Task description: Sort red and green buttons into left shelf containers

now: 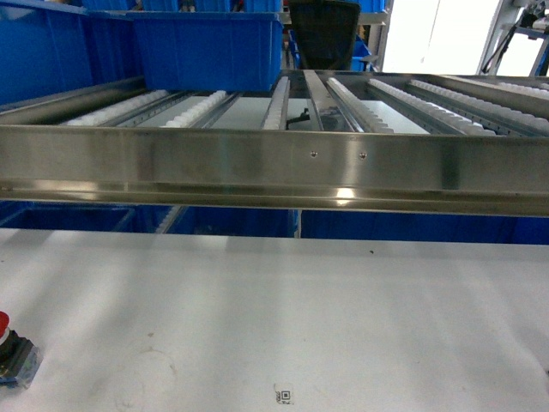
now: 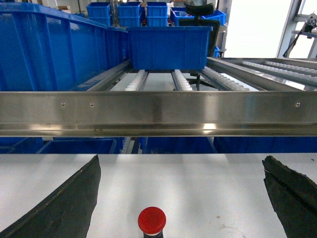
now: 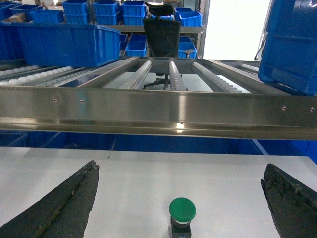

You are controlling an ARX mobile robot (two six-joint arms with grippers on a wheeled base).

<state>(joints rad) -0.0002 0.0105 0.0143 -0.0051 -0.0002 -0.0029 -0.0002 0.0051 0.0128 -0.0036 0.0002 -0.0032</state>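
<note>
From where I'm driving, red cap on the button [image 2: 151, 220] right between my left gripper's [image 2: 181, 198] black fingers [image 2: 64, 203]. Same deal on the right: green cap on a dark body [image 3: 182, 214], between black fingers [image 3: 59, 206]. White tabletop [image 1: 300, 309] under both, shiny silver rail [image 1: 274, 167] ahead, and solid blue tubs [image 1: 206, 47] beyond it.

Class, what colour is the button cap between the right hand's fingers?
Green cap, clearest in the right wrist view.
</note>
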